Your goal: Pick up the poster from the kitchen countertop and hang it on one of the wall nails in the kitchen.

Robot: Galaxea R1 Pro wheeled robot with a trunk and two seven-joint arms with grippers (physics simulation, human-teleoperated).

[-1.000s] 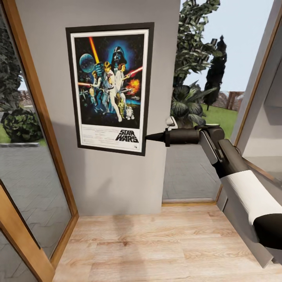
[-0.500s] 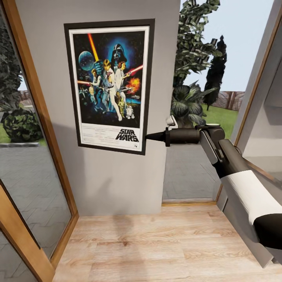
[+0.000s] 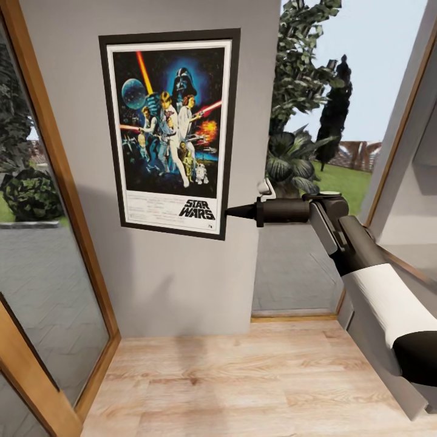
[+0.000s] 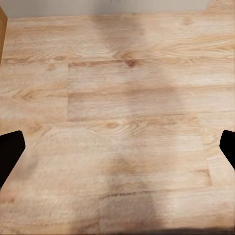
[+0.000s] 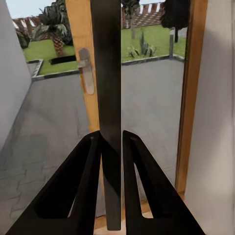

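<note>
The poster [image 3: 169,133] is upright in front of the light-grey wall [image 3: 176,279], showing its black frame, blue-black artwork and white title strip. My right gripper [image 3: 229,212] is shut on the lower right edge of its frame. In the right wrist view the poster [image 5: 105,73] appears edge-on as a dark strip pinched between the two black fingers [image 5: 88,166] of that gripper [image 5: 111,137]. No wall nail is visible; the poster covers the wall there. The kitchen countertop is out of view. My left gripper [image 4: 117,147] is open above the wooden floor, holding nothing.
Glass doors with wooden frames [image 3: 67,182] flank the narrow wall on both sides, with garden plants [image 3: 291,158] outside. A door handle [image 5: 85,68] is visible past the poster. Light wooden floor [image 3: 230,382] lies below.
The poster's top edge rose a little in front of the wall one second ago, then stayed put. The right gripper holds the same spot. The view has shifted very slightly.
</note>
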